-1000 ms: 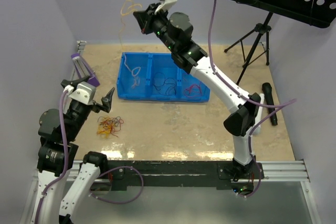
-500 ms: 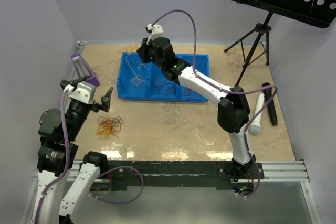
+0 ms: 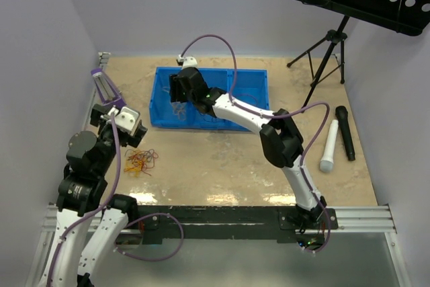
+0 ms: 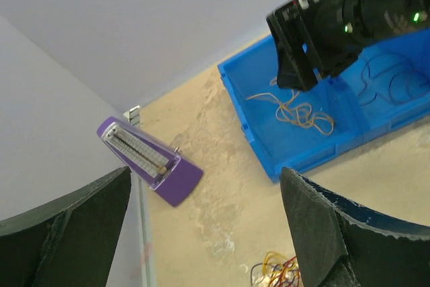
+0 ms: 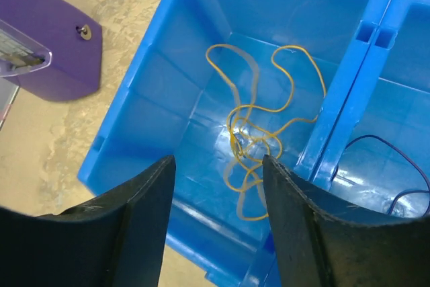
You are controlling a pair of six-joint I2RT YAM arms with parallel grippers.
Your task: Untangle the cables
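The cables (image 3: 140, 161) lie as a small red, yellow and orange clump on the table at the left, also at the bottom edge of the left wrist view (image 4: 277, 273). My left gripper (image 3: 125, 128) hovers high above and behind the clump, open and empty (image 4: 205, 189). My right gripper (image 3: 181, 92) hangs open over the left compartment of the blue bin (image 3: 161, 120). In that compartment a loose yellow cable (image 5: 259, 140) lies beside a pale one, free of the fingers (image 5: 144, 233). The same yellow cable (image 4: 295, 109) shows in the left wrist view.
A purple metronome (image 3: 106, 89) stands at the left table edge, near the bin. The bin's other compartments hold a black cable (image 5: 396, 166) and a red one. A white microphone (image 3: 328, 146) and a black one (image 3: 346, 132) lie at the right, by a music stand's tripod (image 3: 326, 52).
My right arm came down from high above the bin with the yellow cable hanging, lowered into the left compartment and opened, leaving the cable there. My left wrist turned slightly.
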